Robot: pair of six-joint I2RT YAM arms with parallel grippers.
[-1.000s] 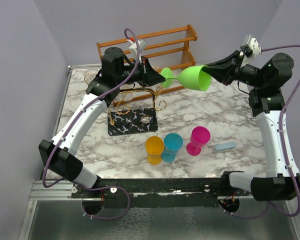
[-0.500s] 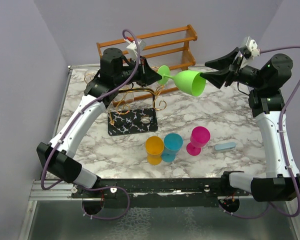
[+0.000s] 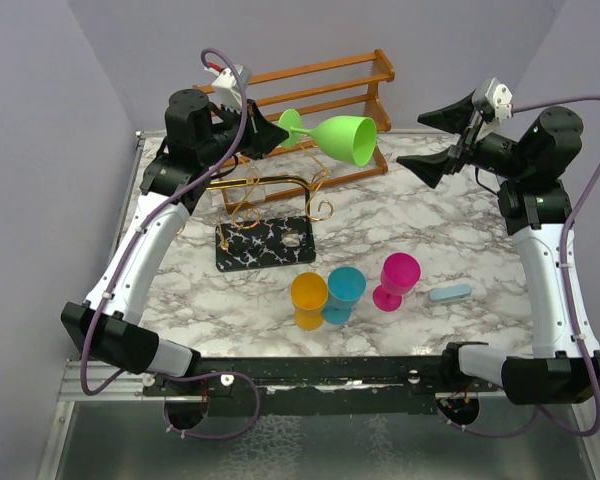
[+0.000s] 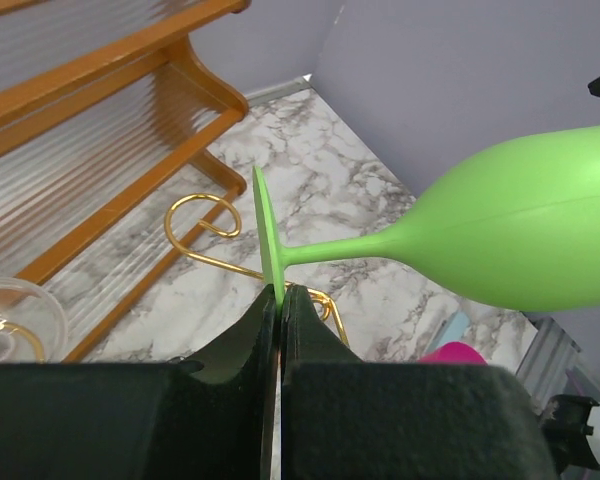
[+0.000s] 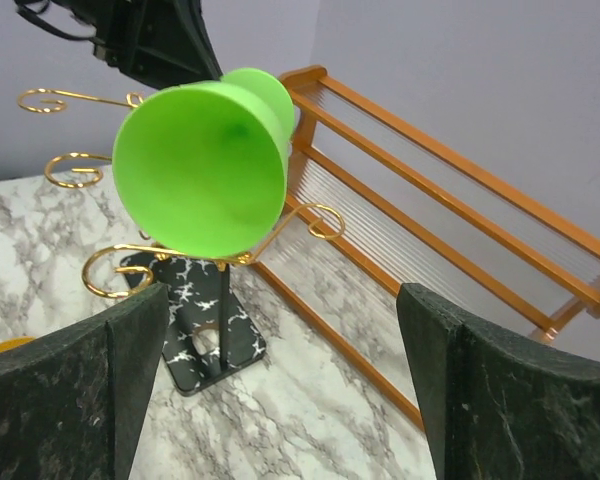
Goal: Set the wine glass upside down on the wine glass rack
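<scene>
The green wine glass (image 3: 345, 138) lies sideways in the air above the table's back, its mouth facing right. My left gripper (image 3: 270, 135) is shut on the rim of its flat foot (image 4: 267, 240); the stem and bowl (image 4: 540, 240) stick out to the right. My right gripper (image 3: 412, 142) stands open to the right of the bowl, apart from it; in its view the glass mouth (image 5: 202, 165) faces the camera, beyond the open fingers (image 5: 282, 295). The wine glass rack (image 3: 265, 243), gold scroll wire on a black veined base, stands below the glass (image 5: 195, 320).
An orange-brown wooden shelf (image 3: 310, 90) runs along the back wall. An orange cup (image 3: 308, 295), a blue cup (image 3: 345, 290), a pink glass (image 3: 398, 278) and a small light-blue block (image 3: 450, 293) sit near the front. A clear glass (image 4: 5, 320) rests by the shelf.
My right gripper opened and let go of the bowl. The left arm carried the glass by its foot to the left and towards the back.
</scene>
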